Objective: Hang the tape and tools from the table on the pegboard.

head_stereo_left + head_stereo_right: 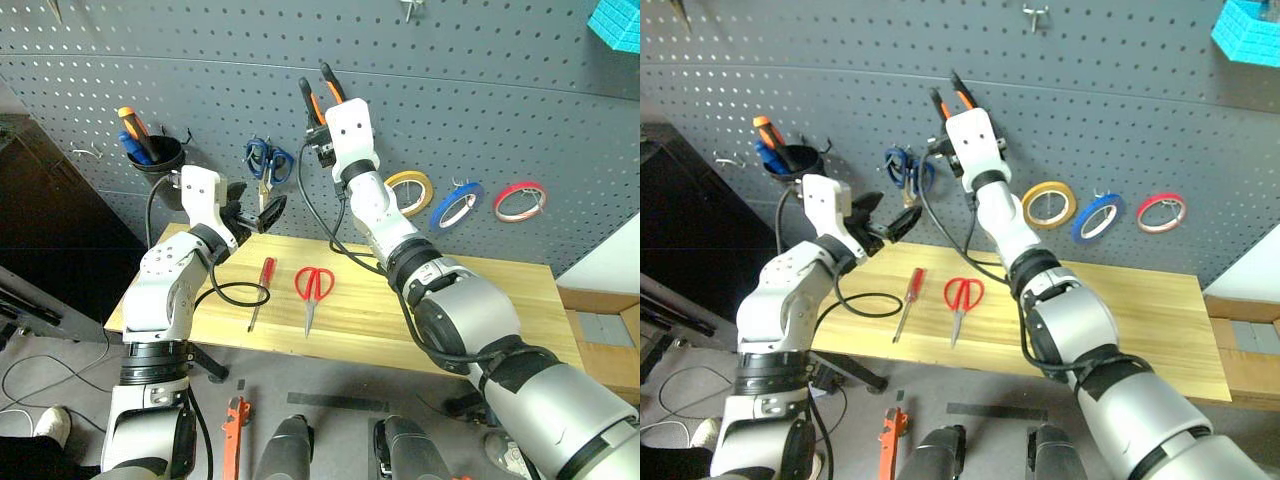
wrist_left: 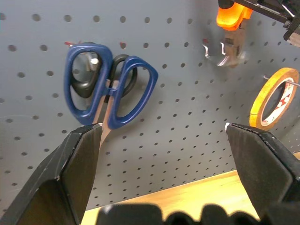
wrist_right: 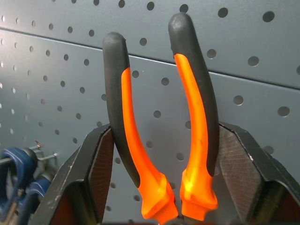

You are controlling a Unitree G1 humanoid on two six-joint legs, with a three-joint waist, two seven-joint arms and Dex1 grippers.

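A: Why are you carrying the pliers (image 3: 159, 136) handles-up like that?

B: You're gripping them low, near the joint, with the right claw (image 3: 161, 178) closed partway on both orange-and-black handles — so the two handles are standing clear above the fingers. My guess is that you're keeping the gap between them free for a hook on the pegboard (image 1: 480, 110) to pass through.

A: And where are you holding them just now?

B: You're holding them close up against the pegboard, above and beside the blue-handled scissors (image 1: 268, 162) that are already hanging there. In the left wrist view a bare metal hook (image 2: 220, 54) is showing right under the pliers' nose — probably the one you're aiming for, though I can't tell whether anything is touching it yet.

A: What is your left claw (image 1: 252, 213) doing?

B: It's hovering wide open and empty over the back edge of the table (image 1: 520, 300), facing the blue-handled scissors — likely you're parking it there until it's needed.

A: What's left?

B: The blue tape (image 1: 457, 205) is already hanging between the yellow roll (image 1: 411, 192) and the red roll (image 1: 519, 201). The red-handled scissors (image 1: 313, 290) and the screwdriver (image 1: 262, 290) are lying side by side on the table, waiting their turn
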